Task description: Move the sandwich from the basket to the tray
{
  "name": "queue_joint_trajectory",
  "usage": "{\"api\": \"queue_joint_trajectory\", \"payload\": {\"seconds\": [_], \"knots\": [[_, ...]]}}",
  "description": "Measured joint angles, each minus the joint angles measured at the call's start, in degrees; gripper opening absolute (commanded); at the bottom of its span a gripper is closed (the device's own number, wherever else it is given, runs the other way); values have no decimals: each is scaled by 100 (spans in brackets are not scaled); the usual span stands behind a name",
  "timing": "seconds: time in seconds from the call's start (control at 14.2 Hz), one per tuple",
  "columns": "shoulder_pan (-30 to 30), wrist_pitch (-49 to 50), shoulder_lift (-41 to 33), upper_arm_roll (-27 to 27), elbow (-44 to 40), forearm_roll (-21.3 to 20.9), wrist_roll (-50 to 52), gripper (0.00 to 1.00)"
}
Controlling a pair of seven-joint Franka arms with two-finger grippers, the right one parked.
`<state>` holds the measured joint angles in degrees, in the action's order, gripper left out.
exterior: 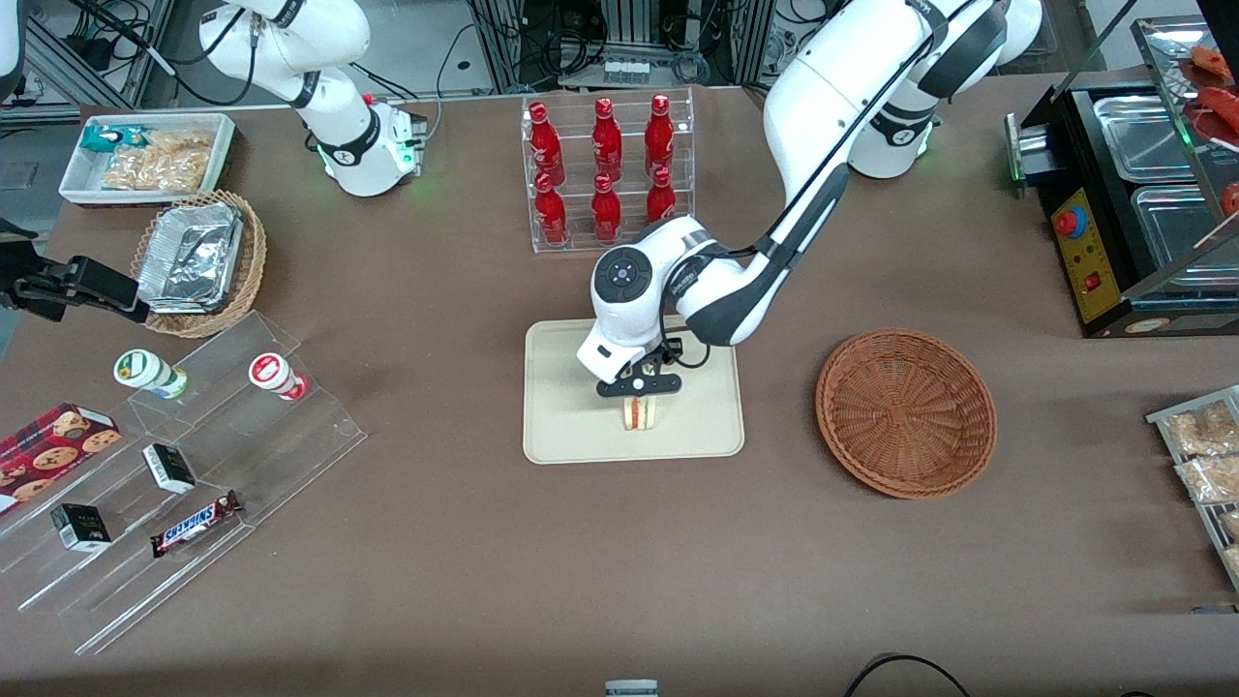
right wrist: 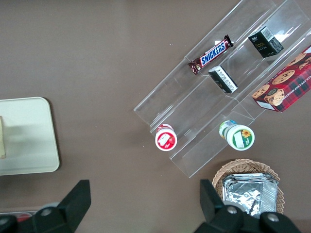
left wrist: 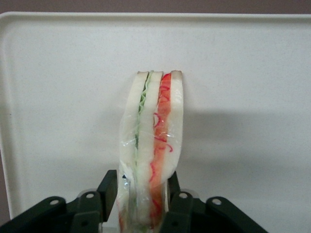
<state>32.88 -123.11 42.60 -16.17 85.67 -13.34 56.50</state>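
Gripper [exterior: 639,389] clamped on the sandwich [exterior: 638,412], low over the tray [exterior: 561,426].

The working arm's gripper hangs straight down above the middle of the cream tray, its two black fingers [left wrist: 181,204] closed to about the wedge's thickness, pressing both bread faces of the wrapped sandwich [left wrist: 153,145]. The sandwich stands on edge directly under the gripper, its long axis lying flat along the tray, front to back, filling layers facing the wrist camera. Its lower edge looks at or just above the tray surface; contact cannot be told for certain. The round brown wicker basket [exterior: 906,413] sits empty, well apart, toward the working arm's end of the table. Judged from this, only release and lift remain.
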Motion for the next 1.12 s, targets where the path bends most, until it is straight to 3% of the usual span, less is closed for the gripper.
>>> {"api": "queue_joint_trajectory", "payload": {"seconds": [0.28, 0.77, 1.12], "knots": [[23, -27, -93, 470, -144, -26, -19, 100], [9, 13, -940, 1267, -203, 37, 3, 100], [-752, 1085, -2022, 1375, -82, 211, -587, 100]]}}
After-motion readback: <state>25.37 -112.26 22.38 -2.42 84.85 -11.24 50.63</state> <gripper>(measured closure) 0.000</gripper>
